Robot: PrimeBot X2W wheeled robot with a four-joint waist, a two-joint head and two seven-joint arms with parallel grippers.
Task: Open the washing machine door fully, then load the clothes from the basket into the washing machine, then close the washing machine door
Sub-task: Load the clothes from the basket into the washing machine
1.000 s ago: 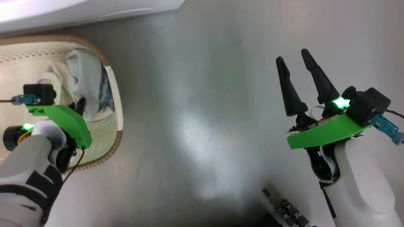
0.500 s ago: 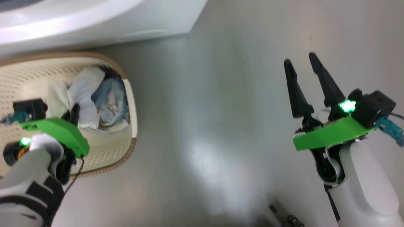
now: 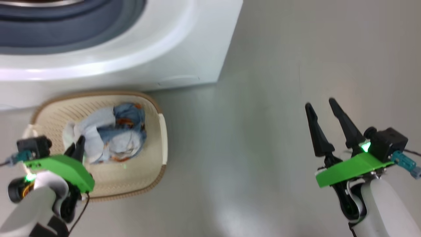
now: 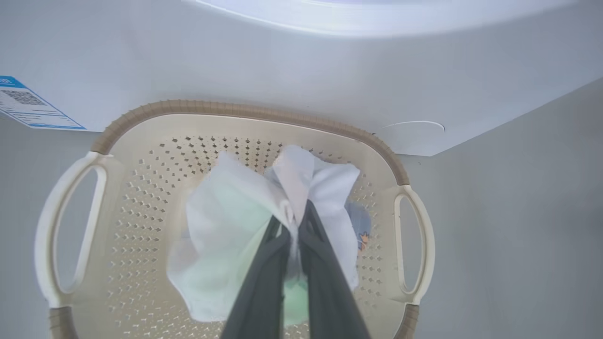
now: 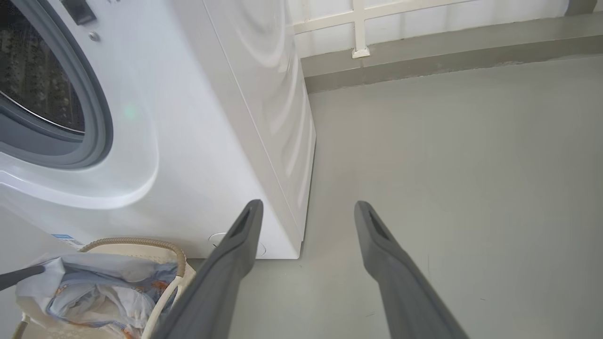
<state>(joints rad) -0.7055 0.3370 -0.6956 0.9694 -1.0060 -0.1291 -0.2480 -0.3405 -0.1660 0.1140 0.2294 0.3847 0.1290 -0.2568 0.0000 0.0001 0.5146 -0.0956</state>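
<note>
Your left gripper [image 4: 297, 217] has its fingers pinched shut on the clothes [image 3: 111, 140], held up over the basket [image 3: 163, 131], which sits on the floor [image 3: 250, 148] against the washing machine [image 3: 171, 49]. Well to the right, your right gripper [image 3: 319, 103] hangs with its fingers spread apart.

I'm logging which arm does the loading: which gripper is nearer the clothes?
Left. The left gripper is shut on the clothes, above the basket; the right gripper is open over the floor, far off to the basket's right.
</note>
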